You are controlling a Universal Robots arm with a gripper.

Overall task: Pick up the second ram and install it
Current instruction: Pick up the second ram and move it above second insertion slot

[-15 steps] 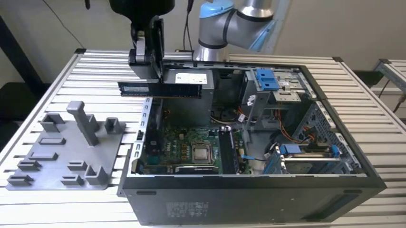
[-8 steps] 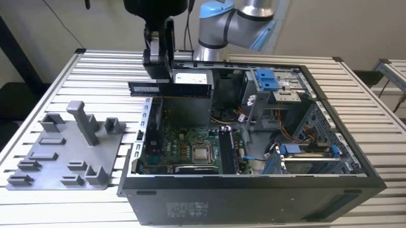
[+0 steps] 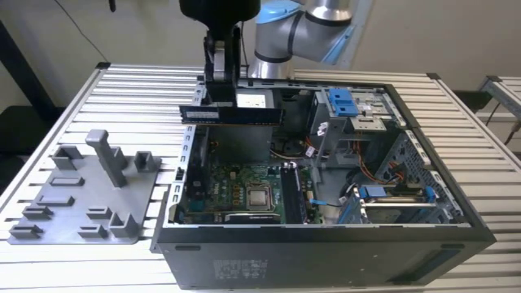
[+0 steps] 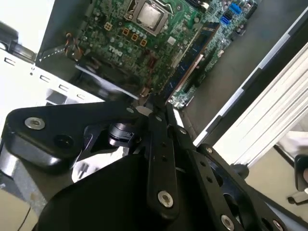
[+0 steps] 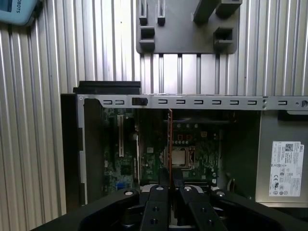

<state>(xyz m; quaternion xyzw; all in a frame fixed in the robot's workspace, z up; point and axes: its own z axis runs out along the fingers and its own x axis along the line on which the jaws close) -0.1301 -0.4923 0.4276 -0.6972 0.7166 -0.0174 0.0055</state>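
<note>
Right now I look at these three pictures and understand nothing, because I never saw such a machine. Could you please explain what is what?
The grey and blue machine is a robot arm; the black part at its end is its tool, which grips like two fingers. The exterior view comes from a camera standing off the arm. Both wrist views come from cameras riding on the arm, looking down past the tool. The tool is shut on the second ram, a long flat memory stick, held level above an open computer case. Inside the case lies the green motherboard. The case stands on a table of metal slats; toward the exterior view's left lies a grey holder plate.
</note>
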